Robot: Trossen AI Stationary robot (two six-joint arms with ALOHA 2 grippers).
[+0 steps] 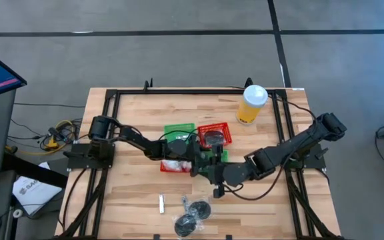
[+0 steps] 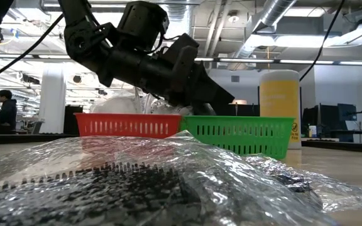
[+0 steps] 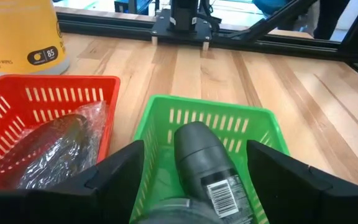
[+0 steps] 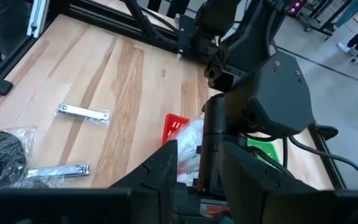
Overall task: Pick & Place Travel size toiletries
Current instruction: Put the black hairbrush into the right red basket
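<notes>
A robotics lab in an open industrial hall; exposed ducts (image 2: 275, 25) and strip lights overhead; a butcher-block table (image 1: 139, 193) in a black frame on grey floor; workstations with monitors (image 2: 332, 122) behind; a person (image 2: 5, 110) seated far off.

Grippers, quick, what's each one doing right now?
Left gripper: open over the green basket, dark tube between its fingers.
Right gripper: partly open above the table; whether it is moving cannot be told.

— Matte black all over: both arms (image 1: 139, 141), built of chunky rounded joint housings and slim links.
— Black cables looping along the right arm (image 1: 292, 148); thick wedge-shaped fingers (image 3: 120, 171) in the same dark plastic.
— Small red-pink light near the top of one housing, possibly a status lamp.
</notes>
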